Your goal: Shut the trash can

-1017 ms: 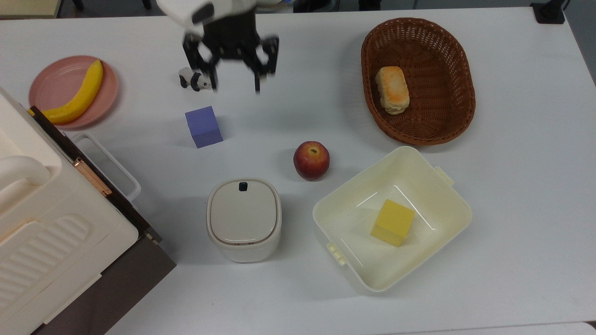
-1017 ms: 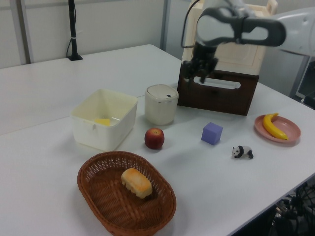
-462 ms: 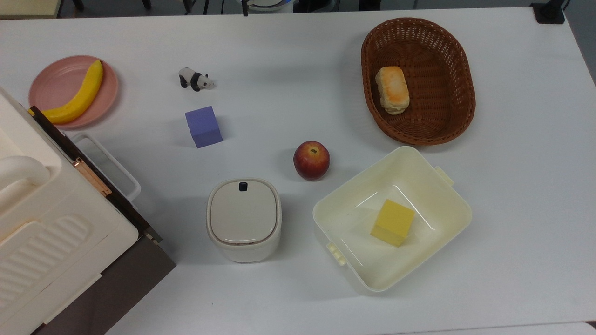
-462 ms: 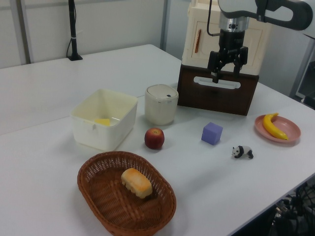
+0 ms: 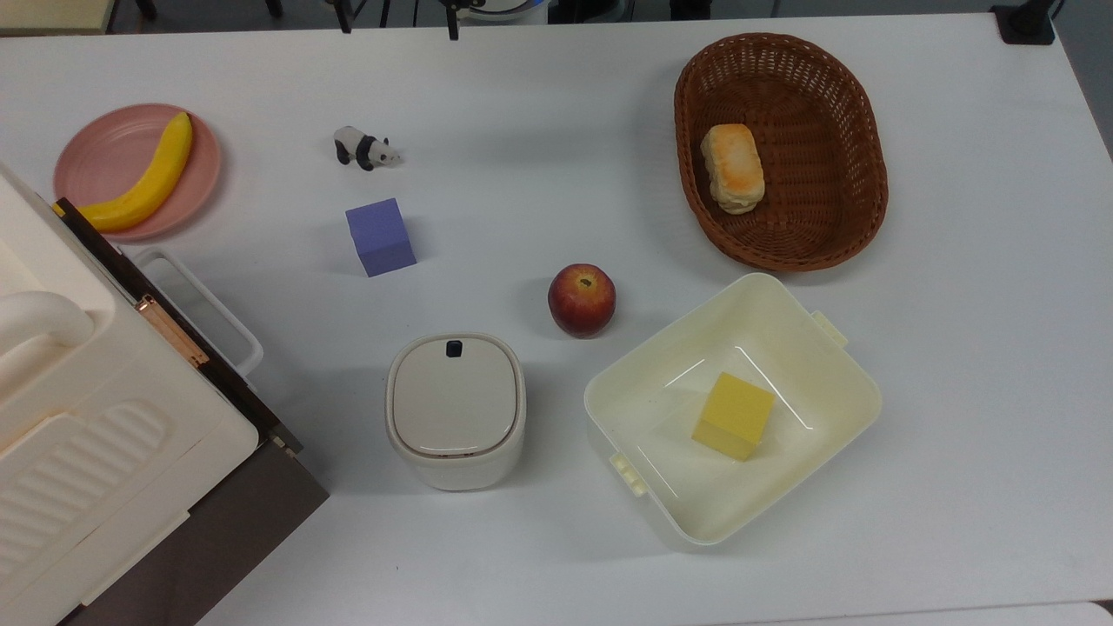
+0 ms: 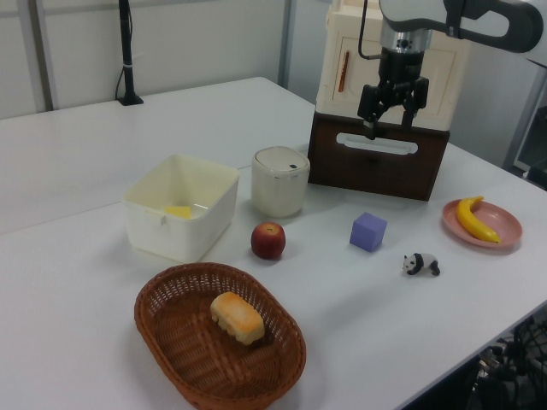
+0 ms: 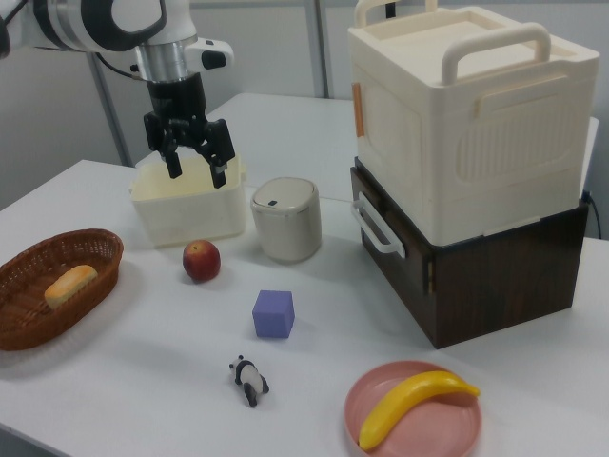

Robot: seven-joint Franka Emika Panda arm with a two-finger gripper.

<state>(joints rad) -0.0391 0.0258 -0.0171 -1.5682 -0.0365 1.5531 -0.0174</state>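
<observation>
The trash can (image 5: 456, 410) stood upright near the table's (image 5: 556, 104) middle, lid flat and shut, its black button (image 5: 453, 349) toward the top view's top, facing the cube (image 5: 380, 236). The apple (image 5: 582, 300) and tub (image 5: 732, 409) sat near on the top view's right, the appliance (image 5: 96, 417) on the left. The gripper (image 7: 193, 157) hung high with nothing in it, fingers spread wide. No writing was legible.

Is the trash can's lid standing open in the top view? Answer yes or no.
No. The trash can has its lid lying flat and flush on the rim, with the black button facing up.
</observation>
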